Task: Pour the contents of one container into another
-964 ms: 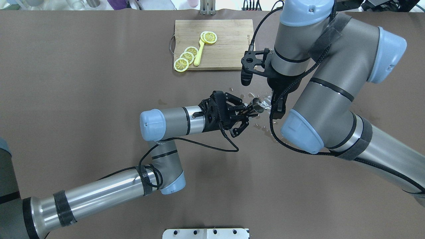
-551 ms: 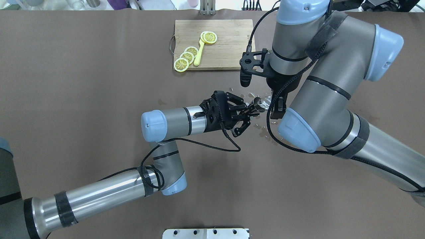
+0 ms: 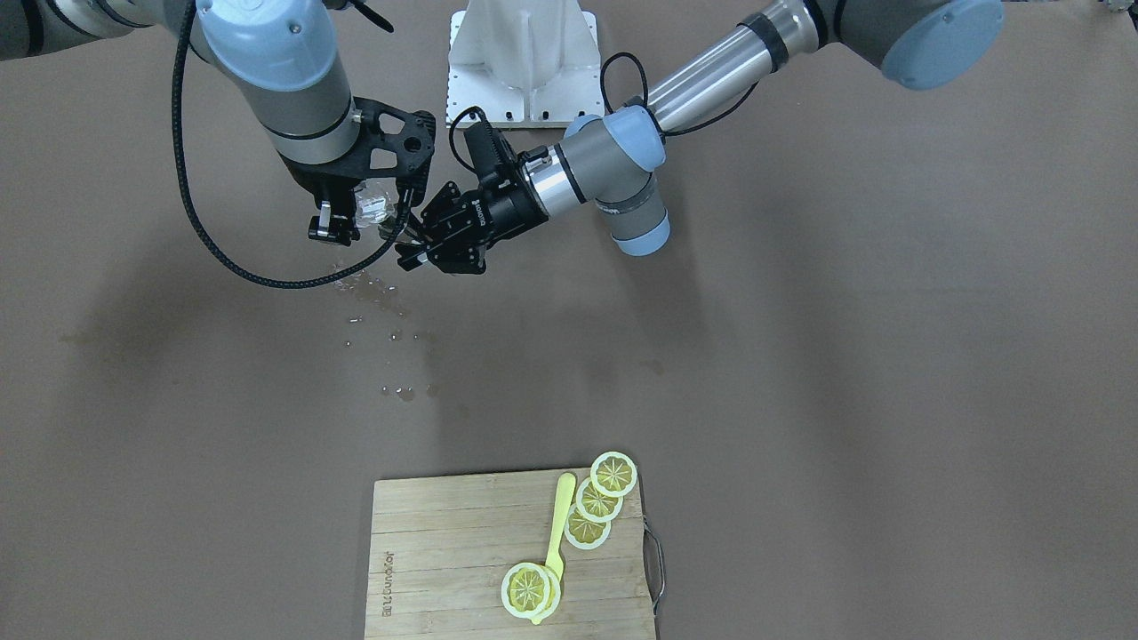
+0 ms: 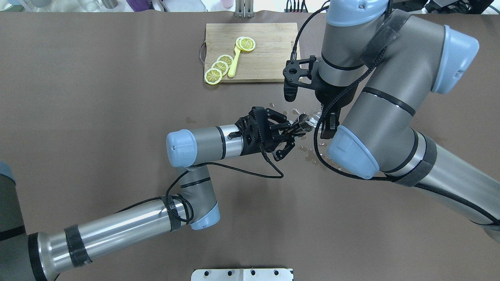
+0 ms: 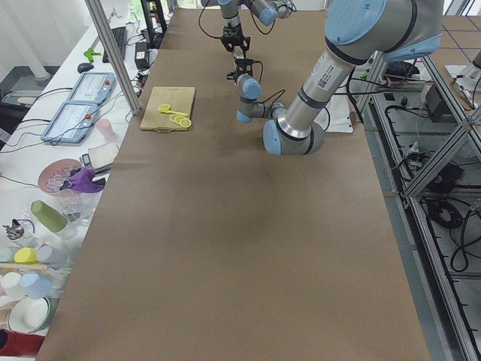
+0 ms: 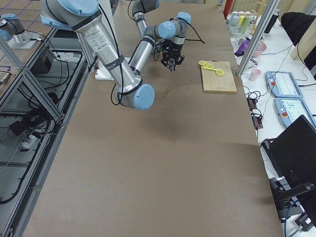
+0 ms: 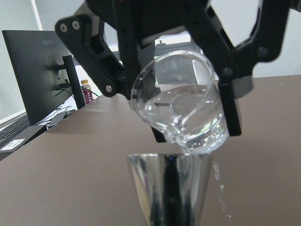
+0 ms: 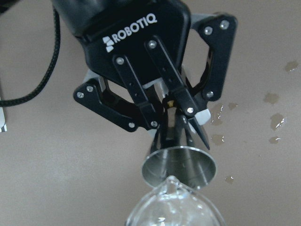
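My left gripper [image 4: 293,130] is shut on the waist of the grey steel jigger [image 4: 301,119] and holds it upright above the table. My right gripper [image 3: 363,218] is shut on the small clear glass cup [image 3: 374,205]. The cup is tipped over, with its lip just above the jigger's open top. In the left wrist view the glass cup [image 7: 181,108] holds water, and a thin stream falls past the right side of the jigger [image 7: 169,190]. In the right wrist view the jigger [image 8: 179,165] stands under the cup's rim [image 8: 173,207].
Water drops [image 3: 391,336] spot the brown table under and in front of the grippers. A wooden cutting board [image 4: 269,58] with lemon slices [image 4: 218,68] and a yellow spoon lies at the far side. A white mounting plate [image 4: 242,274] sits at the near edge.
The right arm drifted slightly left and then back, keeping the glass over the jigger. The left arm edged slightly right. Both grips are unchanged.
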{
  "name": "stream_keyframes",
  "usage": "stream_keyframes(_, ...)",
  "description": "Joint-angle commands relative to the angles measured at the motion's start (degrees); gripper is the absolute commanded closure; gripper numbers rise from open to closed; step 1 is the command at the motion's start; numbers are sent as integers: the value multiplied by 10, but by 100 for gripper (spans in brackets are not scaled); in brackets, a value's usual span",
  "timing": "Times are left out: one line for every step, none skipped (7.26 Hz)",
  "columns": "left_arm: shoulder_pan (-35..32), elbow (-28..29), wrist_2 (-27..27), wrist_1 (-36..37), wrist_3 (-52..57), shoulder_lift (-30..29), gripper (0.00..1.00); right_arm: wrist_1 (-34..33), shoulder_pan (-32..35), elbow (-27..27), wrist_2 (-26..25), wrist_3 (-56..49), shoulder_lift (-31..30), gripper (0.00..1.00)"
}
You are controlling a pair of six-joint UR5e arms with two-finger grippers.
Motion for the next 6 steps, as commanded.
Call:
stream_keyframes(0, 0, 0, 0, 0, 0, 100, 1, 4, 32, -6, 9, -22, 100)
stream_keyframes(0, 0, 0, 0, 0, 0, 100, 5, 5, 35, -7, 12, -25, 100)
stream_keyframes(0, 0, 0, 0, -1, 0, 100, 14, 7, 36, -10, 18, -27, 100)
stream_keyframes(0, 0, 0, 0, -1, 0, 100, 61, 10, 40, -12, 39, -47, 100)
stream_keyframes(0, 0, 0, 0, -1, 1, 100, 100, 11, 58, -12, 56, -75, 100)
stream_keyframes(0, 0, 0, 0, -1, 1, 100, 104, 20, 62, -11, 56, -80, 100)
